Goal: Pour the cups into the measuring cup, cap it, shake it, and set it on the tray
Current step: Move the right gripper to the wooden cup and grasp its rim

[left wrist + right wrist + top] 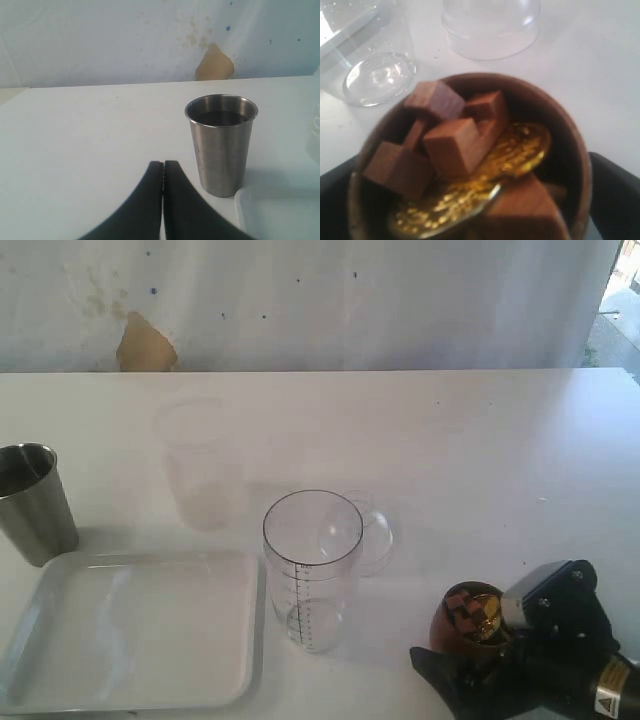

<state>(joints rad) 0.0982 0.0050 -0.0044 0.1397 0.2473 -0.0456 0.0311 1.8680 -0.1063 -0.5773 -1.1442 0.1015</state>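
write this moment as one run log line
left claw shut, facing steel tumbler | right claw open around wooden cup of blocks and coins | measuring cup empty, uncapped

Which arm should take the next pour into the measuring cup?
Right. Its open gripper straddles the wooden cup, full of blocks and coins, close beside the measuring cup. The left gripper is shut, short of the steel tumbler.
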